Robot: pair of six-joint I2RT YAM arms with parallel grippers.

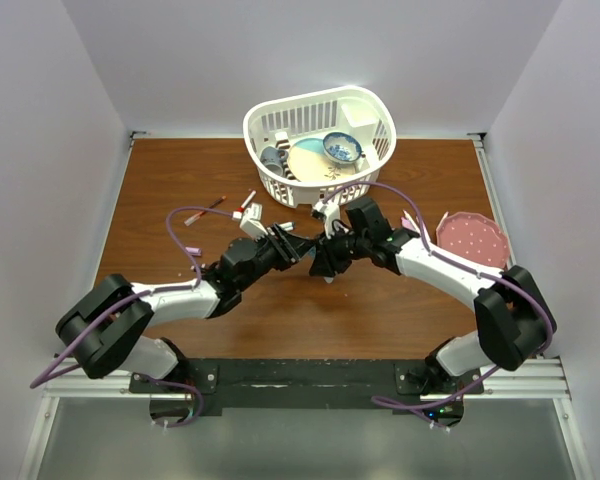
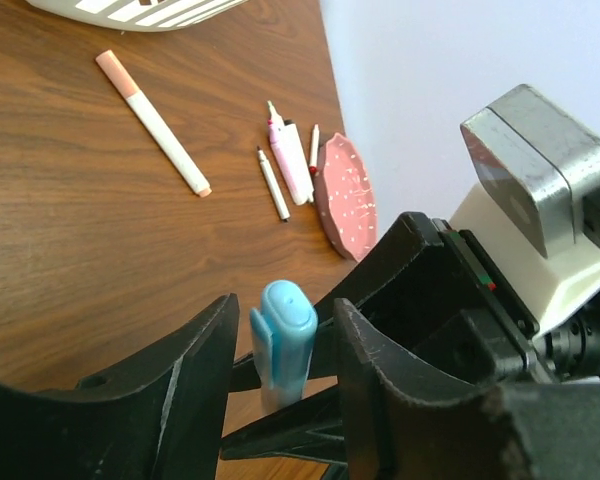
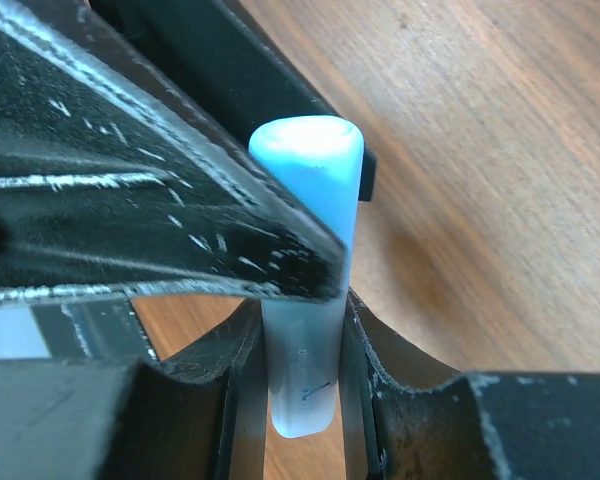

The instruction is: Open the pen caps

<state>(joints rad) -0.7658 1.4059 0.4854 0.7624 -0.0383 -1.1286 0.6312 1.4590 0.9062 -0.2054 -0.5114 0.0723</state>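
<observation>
**Blue cap bracketed, barrel clamped: the pull comes next**

The left tool stands around the blue cap with its jaws a little apart. A sliver of gap shows on each side, so it does not look to be pressing. Just below it, the right tool is clamped on the pale marker barrel and holds it off the surface.

In the right wrist view, cap and barrel read as one piece, so I judge the cap not yet off. The step in hand is the grasp before the pull. The next move calls for the left jaws to close firmly on the cap alone. They should then draw straight along the barrel while the right tool holds fast. A skewed pull could twist the marker in the grip.

Beyond the tools and to their left lie two loose markers. To their right sits a pink speckled plate, with a few more pens just beside it. Farther back, near the far wall, a white basket holds dishes. The surface is brown wood grain, and plain pale walls close it in on three sides.
</observation>
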